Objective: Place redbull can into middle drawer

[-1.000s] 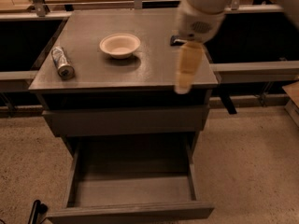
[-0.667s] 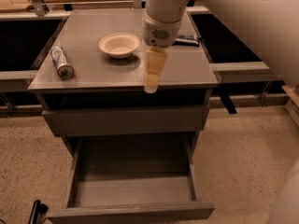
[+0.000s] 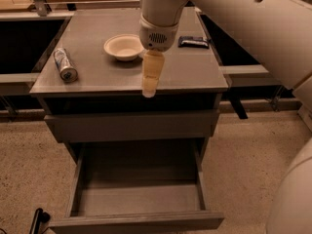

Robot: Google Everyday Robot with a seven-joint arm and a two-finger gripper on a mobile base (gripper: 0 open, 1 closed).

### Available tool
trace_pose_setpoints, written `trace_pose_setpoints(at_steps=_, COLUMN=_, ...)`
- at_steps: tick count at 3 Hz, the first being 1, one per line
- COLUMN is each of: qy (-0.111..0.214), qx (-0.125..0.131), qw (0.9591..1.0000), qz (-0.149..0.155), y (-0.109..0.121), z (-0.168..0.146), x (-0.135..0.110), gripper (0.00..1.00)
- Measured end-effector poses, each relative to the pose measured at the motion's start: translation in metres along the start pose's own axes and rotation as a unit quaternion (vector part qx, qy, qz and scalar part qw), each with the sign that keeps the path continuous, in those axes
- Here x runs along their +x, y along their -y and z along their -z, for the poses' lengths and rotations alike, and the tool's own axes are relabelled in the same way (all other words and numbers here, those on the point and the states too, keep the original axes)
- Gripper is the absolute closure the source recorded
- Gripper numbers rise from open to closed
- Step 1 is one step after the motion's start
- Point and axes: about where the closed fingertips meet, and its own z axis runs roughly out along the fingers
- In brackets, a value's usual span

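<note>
The redbull can (image 3: 65, 65) lay on its side near the left edge of the counter (image 3: 185, 72), at about 8 o'clock from the pale bowl (image 3: 124, 47), well apart from it, with one shiny end turned toward the front. The hand (image 3: 149, 92) hung from the big white arm (image 3: 234, 18) over the front edge of the counter, at about 5 o'clock from the bowl and near it. It pointed down and carried nothing. From this angle it showed as a single cream shape, so whether it was spread or pressed together could not be told. A dark wrapped bar (image 3: 193, 42) lay flat at about 2 o'clock from the hand, toward the back right of the counter. Under the counter top a grey drawer front (image 3: 131, 126) sat flush and closed. Below that, the middle drawer (image 3: 139, 199) stood pulled out toward 6 o'clock, its flat floor bare between low side walls. The can was far from the hand, at about 10 o'clock from it, and nowhere near the drawer.
</note>
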Motion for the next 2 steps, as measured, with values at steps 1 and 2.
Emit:
trace_pose_setpoints(at_steps=1, qy=0.003, qx=-0.028, qw=0.9989, qz=-0.038, y=0.019, z=-0.026, x=-0.033, gripper=0.00)
trace_pose_setpoints(at_steps=2, qy=0.003, qx=-0.029, qw=0.9930, qz=-0.115, y=0.059, z=-0.046, x=-0.089, gripper=0.00)
